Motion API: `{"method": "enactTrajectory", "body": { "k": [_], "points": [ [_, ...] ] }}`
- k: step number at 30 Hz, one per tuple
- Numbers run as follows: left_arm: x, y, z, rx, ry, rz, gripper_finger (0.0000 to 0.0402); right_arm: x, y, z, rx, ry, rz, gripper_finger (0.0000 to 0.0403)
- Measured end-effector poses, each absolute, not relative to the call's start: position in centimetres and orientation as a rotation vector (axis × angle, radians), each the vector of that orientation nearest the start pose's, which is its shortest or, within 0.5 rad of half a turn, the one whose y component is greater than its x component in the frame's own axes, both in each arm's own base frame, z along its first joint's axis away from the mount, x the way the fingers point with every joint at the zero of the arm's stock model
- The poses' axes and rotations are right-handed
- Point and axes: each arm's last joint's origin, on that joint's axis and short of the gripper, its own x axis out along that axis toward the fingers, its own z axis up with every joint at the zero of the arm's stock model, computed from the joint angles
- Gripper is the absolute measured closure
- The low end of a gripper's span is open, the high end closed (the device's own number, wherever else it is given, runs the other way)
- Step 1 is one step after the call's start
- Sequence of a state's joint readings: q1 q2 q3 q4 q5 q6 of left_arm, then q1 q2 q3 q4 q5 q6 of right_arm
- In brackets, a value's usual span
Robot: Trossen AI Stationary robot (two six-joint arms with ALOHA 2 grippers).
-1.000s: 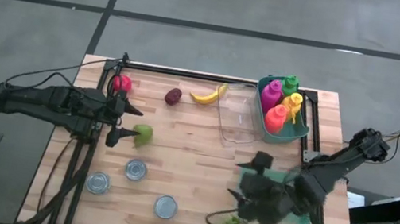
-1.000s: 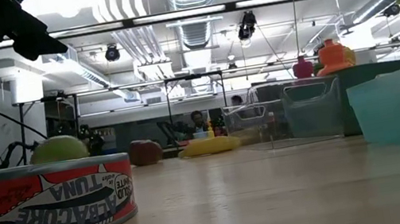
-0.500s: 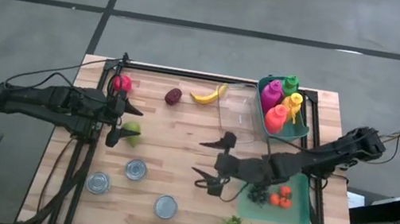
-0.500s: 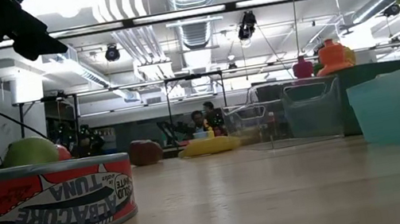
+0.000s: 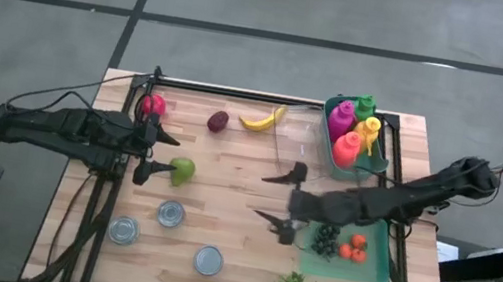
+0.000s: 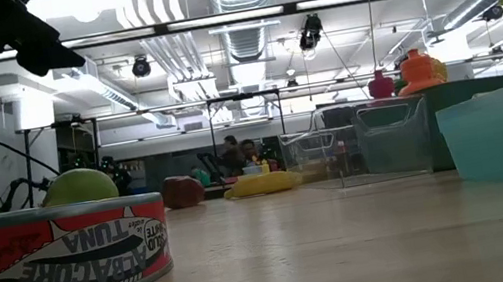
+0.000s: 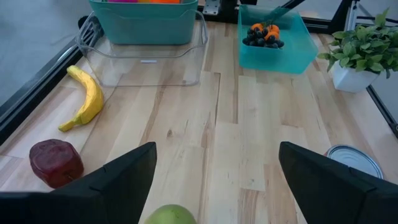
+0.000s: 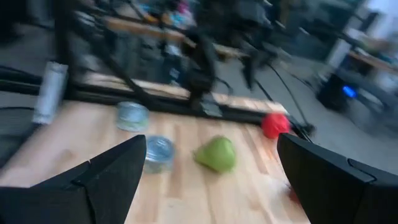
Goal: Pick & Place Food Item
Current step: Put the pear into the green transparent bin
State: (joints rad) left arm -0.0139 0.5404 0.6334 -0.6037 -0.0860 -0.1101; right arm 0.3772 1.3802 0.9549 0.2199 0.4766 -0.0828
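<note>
Nothing picked yet — left gripper (image 5: 161,152) sitting spread open beside the green pear (image 5: 182,172), right gripper (image 5: 283,200) hanging open and empty mid-table — all placing pending.

High view: even, flat overhead light, soft faint shadows under the arms, sharp across the table (image 5: 223,192); low view: bright ceiling strip lights (image 6: 242,16) blow out along the top, glare patch upper left; tuna can (image 6: 53,259) at lower left large and slightly soft, far room crisp enough; left wrist view: well lit, clean, mild stretch toward the edges, green fruit (image 7: 169,214) cut by the bottom edge; right wrist view: heavy motion blur throughout, background top dim and smeared, green fruit (image 8: 216,154) and cans (image 8: 158,149) fuzzy.
</note>
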Motion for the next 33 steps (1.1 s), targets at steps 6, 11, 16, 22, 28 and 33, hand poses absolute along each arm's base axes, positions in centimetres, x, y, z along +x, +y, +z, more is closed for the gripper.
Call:
{"method": "enactTrajectory", "body": {
  "k": [6, 11, 16, 22, 28, 33],
  "points": [
    [11.6, 0.1, 27.5, -0.082, 0.506, 0.099, 0.0058, 24.1, 9.9, 29.3, -0.214, 0.160, 0.018, 0.0044],
    [11.6, 0.1, 27.5, -0.082, 0.506, 0.099, 0.0058, 20.7, 8.8, 29.2, -0.096, 0.105, 0.025, 0.0044],
    [11.6, 0.1, 27.5, -0.082, 0.506, 0.099, 0.0058, 18.7, 7.7, 28.6, -0.012, 0.080, 0.013, 0.0044],
    [11.6, 0.1, 27.5, -0.082, 0.506, 0.098, 0.0058, 17.6, 7.2, 28.8, -0.026, 0.046, 0.015, 0.0044],
    [11.6, 0.1, 27.5, -0.082, 0.506, 0.099, 0.0058, 17.6, 7.2, 28.7, -0.017, 0.048, 0.017, 0.0044],
    [11.6, 0.1, 27.5, -0.069, 0.507, 0.095, 0.0058, 17.9, 7.4, 28.4, -0.046, 0.066, 0.017, 0.0044]
  ]
}}
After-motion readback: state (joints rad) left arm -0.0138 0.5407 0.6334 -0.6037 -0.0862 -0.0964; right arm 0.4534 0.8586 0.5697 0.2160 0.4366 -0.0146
